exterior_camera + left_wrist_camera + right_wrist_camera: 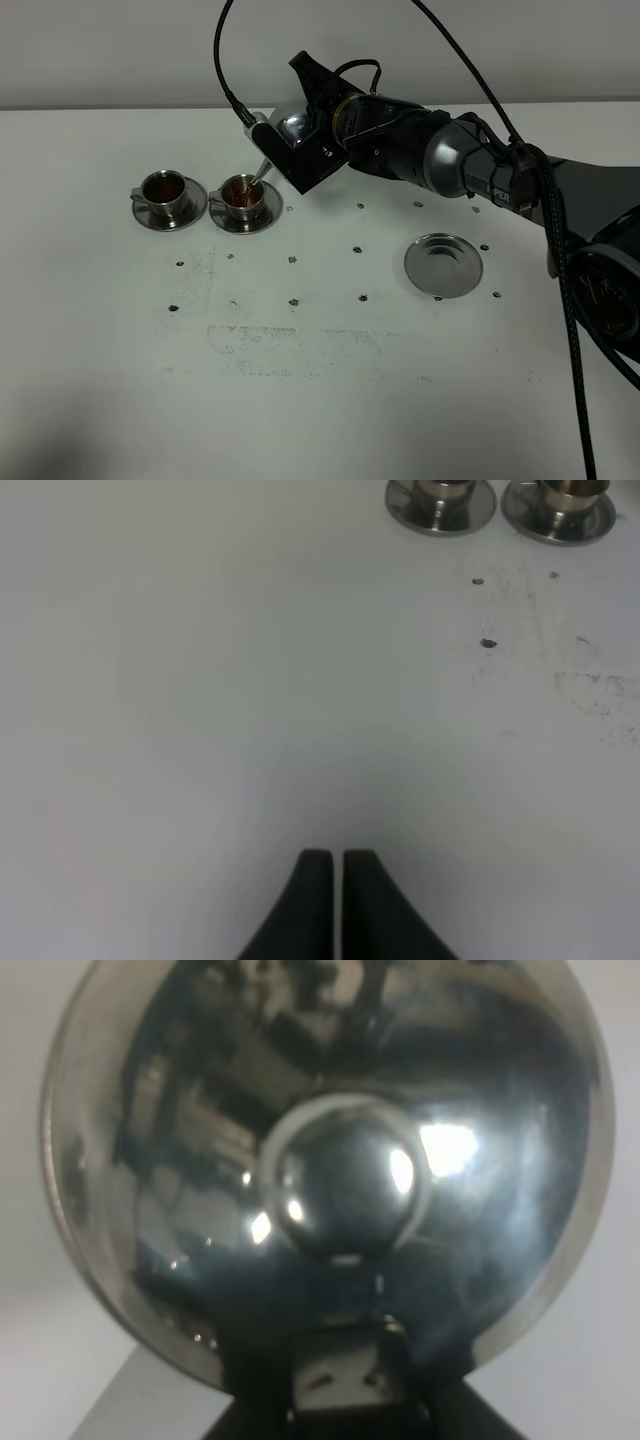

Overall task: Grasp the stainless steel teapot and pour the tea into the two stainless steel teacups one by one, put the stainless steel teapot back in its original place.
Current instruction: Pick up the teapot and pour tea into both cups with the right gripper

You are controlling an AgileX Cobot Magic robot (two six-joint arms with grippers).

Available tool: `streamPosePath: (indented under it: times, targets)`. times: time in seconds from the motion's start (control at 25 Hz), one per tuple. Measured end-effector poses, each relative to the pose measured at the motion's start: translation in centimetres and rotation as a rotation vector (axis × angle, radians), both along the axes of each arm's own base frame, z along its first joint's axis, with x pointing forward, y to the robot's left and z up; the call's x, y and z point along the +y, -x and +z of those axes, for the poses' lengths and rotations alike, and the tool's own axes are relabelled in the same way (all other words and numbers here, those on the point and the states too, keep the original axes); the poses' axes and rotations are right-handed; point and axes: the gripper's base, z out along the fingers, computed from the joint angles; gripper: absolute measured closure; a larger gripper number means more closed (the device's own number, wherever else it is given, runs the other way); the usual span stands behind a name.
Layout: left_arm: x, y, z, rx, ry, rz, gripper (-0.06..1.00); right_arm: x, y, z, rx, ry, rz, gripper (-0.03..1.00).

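Now our right gripper (310,140) grips the shiny round-bellied stainless steel teapot (290,125), tilted in the air, thin spout over the right-hand small steel teacup (244,203) holding reddish-brown tea (240,192). Our left gripper (338,880) is clenched on nothing. The wide round steel saucer (443,265) lies well apart.

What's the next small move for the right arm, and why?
Probably tip the teapot back upright to stop the pour. Its spout sits over the nearer cup, which already shows reddish-brown tea, and the farther cup looks filled too. The wide saucer lies empty for the return afterwards.
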Motion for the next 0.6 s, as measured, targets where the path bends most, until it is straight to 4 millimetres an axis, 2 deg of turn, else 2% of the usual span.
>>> streamPosePath:
  times: [0.6]
  targets:
    - [0.0,0.0,0.0,0.0,0.0,0.0,0.89,0.02,-0.01,0.02,-0.003,0.003,0.005,0.79]
